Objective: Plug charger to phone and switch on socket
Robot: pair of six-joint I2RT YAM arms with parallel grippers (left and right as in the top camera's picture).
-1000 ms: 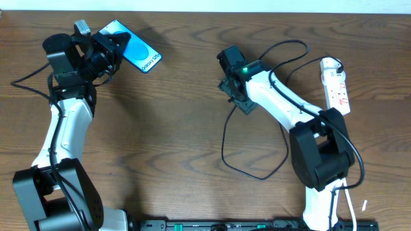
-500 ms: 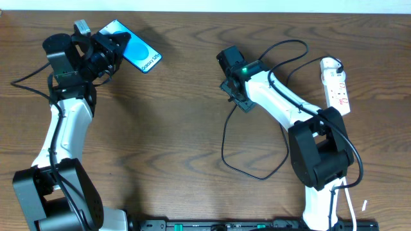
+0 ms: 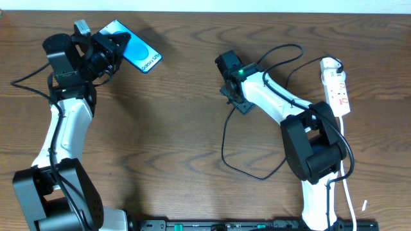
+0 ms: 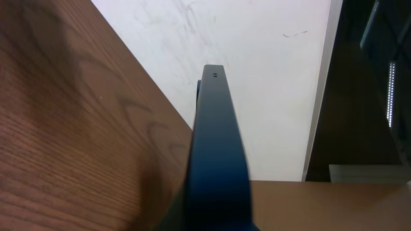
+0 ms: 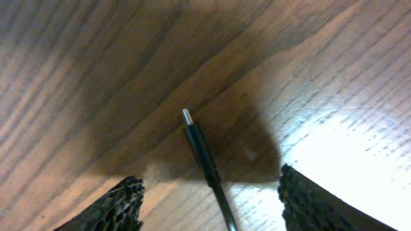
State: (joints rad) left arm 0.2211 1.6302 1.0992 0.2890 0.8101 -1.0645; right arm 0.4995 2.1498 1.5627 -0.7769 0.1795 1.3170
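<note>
Right end effector (image 5: 210,192) nudged left, part open astride one charger (image 5: 200,151); left end effector (image 3: 113,49) grasping one phone (image 3: 138,52).

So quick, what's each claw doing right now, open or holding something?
Left gripper: closed on the phone.
Right gripper: open, either side of the charger plug tip, not gripping it.
</note>
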